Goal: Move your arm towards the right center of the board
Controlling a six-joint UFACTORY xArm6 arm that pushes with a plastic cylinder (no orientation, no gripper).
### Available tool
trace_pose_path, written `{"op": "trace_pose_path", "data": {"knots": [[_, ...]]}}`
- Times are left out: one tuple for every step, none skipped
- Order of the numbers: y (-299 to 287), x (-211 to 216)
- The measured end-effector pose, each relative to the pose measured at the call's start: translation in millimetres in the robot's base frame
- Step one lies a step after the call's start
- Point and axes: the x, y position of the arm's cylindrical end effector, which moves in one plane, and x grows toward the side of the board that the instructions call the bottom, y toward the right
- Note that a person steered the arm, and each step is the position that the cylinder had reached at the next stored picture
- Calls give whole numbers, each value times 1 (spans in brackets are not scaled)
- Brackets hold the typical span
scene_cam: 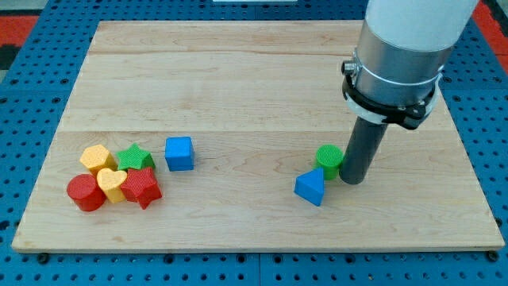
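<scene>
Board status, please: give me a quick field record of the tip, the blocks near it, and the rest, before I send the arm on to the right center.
tip: my tip is right of board center, down on the board
nearest block: green cylinder, against the tip's left side
next block: blue triangular block, lower left of the tip
left cluster: red cylinder, yellow heart, red star, yellow block, green star
beside cluster: blue cube

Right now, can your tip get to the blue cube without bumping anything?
Probably not straight across: my tip sits right of the green block and blue wedge, which lie toward the blue cube.
</scene>
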Motion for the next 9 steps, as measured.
{"op": "trace_pose_path", "data": {"knots": [[0,-16],[0,-39],[0,-69],[0,-93],[1,-98],[13,-143],[11,-141],[9,-94],[61,-35]]}}
